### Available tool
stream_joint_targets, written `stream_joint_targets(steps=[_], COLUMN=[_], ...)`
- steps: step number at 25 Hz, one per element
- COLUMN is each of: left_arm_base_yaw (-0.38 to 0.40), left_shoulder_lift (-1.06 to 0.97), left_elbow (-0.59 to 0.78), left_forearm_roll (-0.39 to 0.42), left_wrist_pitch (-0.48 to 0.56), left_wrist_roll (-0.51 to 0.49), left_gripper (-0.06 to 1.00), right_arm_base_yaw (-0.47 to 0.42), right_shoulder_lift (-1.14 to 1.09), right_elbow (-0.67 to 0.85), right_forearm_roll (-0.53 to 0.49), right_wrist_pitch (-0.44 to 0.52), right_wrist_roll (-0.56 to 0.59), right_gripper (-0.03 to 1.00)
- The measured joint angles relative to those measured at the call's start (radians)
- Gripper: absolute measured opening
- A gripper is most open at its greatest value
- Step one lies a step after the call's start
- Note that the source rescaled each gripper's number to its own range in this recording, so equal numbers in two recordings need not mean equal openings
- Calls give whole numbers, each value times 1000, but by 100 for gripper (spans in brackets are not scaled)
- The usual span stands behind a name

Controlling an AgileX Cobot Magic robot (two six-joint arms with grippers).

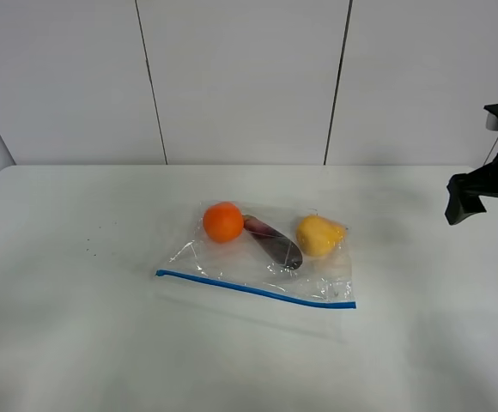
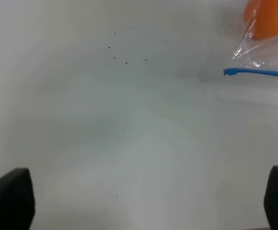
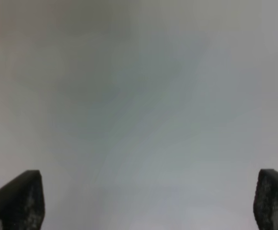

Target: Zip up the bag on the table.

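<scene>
The clear bag (image 1: 262, 262) lies flat in the middle of the white table (image 1: 69, 343). Through the plastic I see an orange ball (image 1: 223, 221), a purple piece (image 1: 275, 243) and a yellow piece (image 1: 319, 234). Its blue zipper strip (image 1: 253, 289) runs along the near edge. The left wrist view catches one end of the zipper strip (image 2: 256, 73) and the orange ball (image 2: 269, 19), well ahead of my open left gripper (image 2: 144, 201). My right gripper (image 3: 146, 201) is open over bare table; its black arm (image 1: 476, 189) hangs at the far right, apart from the bag.
A few small dark specks (image 1: 90, 249) mark the table left of the bag. Grey wall panels (image 1: 240, 77) stand behind the table's far edge. The left arm does not show in the high view.
</scene>
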Motion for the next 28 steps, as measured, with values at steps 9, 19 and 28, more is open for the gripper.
stream_joint_targets(steps=[9,19,28], left_arm_base_yaw=[0,0,0], left_shoulder_lift=[0,0,0], left_elbow=[0,0,0], left_forearm_roll=[0,0,0], left_wrist_pitch=[0,0,0], left_wrist_roll=[0,0,0], left_gripper=[100,100,100], right_arm_base_yaw=[0,0,0], right_shoulder_lift=[-262,-660,-972], right_elbow=[80,281,386], right_forearm_roll=[49,79,127], right_wrist_pitch=[-89,-132,-102], right_wrist_roll=[-69,-65,-65], right_gripper=[97,97,97])
